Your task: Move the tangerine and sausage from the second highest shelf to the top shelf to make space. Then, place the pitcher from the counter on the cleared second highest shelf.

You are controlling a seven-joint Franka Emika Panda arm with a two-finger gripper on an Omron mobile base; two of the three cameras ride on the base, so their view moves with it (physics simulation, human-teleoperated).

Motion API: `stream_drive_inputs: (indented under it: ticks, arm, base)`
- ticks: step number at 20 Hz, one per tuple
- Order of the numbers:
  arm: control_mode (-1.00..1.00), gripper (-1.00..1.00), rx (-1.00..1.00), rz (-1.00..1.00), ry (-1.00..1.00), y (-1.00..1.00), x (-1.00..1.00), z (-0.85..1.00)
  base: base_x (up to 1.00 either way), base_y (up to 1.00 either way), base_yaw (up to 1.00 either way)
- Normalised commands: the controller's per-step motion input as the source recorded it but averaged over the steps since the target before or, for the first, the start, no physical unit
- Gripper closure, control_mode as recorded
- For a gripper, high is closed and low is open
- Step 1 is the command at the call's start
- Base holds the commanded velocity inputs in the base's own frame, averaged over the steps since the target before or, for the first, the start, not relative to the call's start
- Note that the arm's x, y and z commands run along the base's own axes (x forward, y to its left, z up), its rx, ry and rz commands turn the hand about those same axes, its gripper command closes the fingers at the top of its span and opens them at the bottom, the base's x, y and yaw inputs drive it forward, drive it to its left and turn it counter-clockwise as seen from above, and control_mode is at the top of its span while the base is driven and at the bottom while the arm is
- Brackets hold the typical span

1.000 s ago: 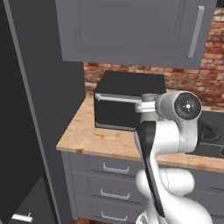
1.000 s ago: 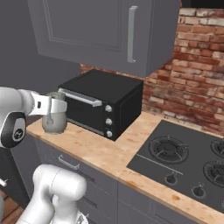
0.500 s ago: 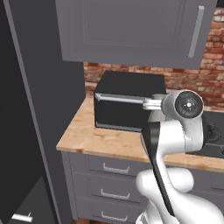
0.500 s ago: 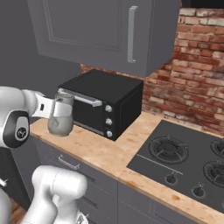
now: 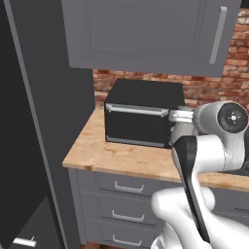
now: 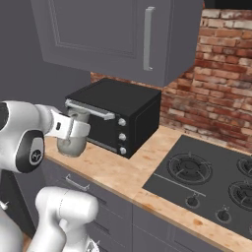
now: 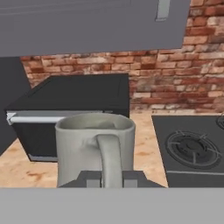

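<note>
The tool (image 6: 74, 129) is clamped on the pitcher (image 6: 72, 140), a dull grey jug with a matte, slightly mottled skin, a rounded body and a flared rim; the right base view shows it lifted clear of the table (image 6: 129, 173), hanging in front of the microwave (image 6: 115, 115) at about 9 o'clock of that box. In the hand view the pitcher (image 7: 94, 146) stands upright, its thick curved handle facing the camera at 6 o'clock and its open mouth showing a pale inner wall; the two dark fingers (image 7: 89, 178) press in on either side of the handle's base. The table is a light tan wooden top with a speckled grain, carried on flat grey drawer fronts (image 5: 127, 185) with slim silver handles. The microwave is a boxy black shell with a smooth top, a silvery bar handle across its door and three small round knobs down its right side. At 3 o'clock of it lies a flat black stove top (image 6: 206, 183) with ringed burners. Behind runs a rough red brick wall (image 6: 221, 74) with pale mortar lines, and above hang plain grey cabinets (image 6: 113, 34) with recessed panels and a straight metal pull.
</note>
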Motion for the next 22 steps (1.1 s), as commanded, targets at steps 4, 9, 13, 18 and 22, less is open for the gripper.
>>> stream_drive_inputs:
  ticks: [4,9,13,18,22]
  arm:
    - [-1.0,1.0,0.0,0.07,0.0,0.0,-0.04,-0.02]
    - [-1.0,1.0,0.0,0.04,0.0,-0.03,0.0,0.0]
    - [-1.0,1.0,0.0,0.0,0.0,0.0,0.0,0.0]
    - [1.0,1.0,0.0,0.0,0.0,0.0,0.0,0.0]
    - [1.0,1.0,0.0,0.0,0.0,0.0,0.0,0.0]
  base:
    - [0.0,0.0,0.0]
    - [0.0,0.0,0.0]
    - [0.0,0.0,0.0]
    - [-0.07,0.03,0.1]
    - [-0.25,0.24,0.48]
